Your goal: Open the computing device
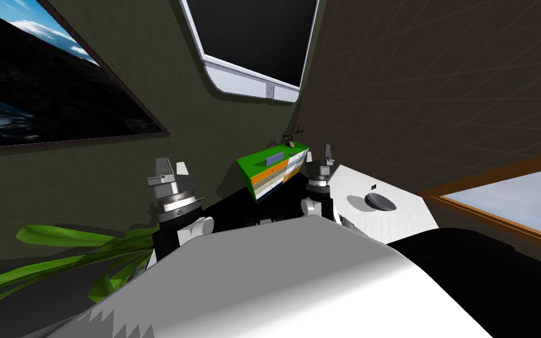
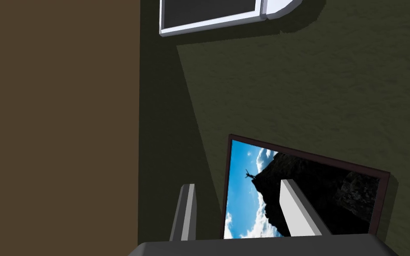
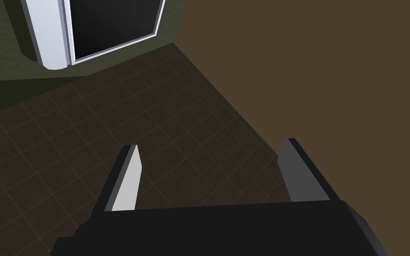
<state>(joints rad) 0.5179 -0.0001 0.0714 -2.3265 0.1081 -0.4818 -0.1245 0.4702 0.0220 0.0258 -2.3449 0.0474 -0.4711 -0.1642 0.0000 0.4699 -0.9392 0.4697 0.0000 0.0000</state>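
You've a white tabletop [image 1: 404, 205] on your right, a green-topped box of orange and white drawers [image 1: 266, 170] dead ahead. Your left gripper [image 2: 242, 209] and right gripper [image 3: 211, 178] flank it, both spread wide. On its top lies a flat grey-blue slab [image 1: 274, 158]; whether that's the computing device, I can't tell.

cabinet [image 1: 257, 160]: green top, orange drawers | table [image 1: 407, 220]: white | leaves [image 1: 58, 237]: green

place: home room | cues: framed picture [image 1: 40, 76], houseplant [image 1: 64, 237], white desk [image 1: 410, 220]
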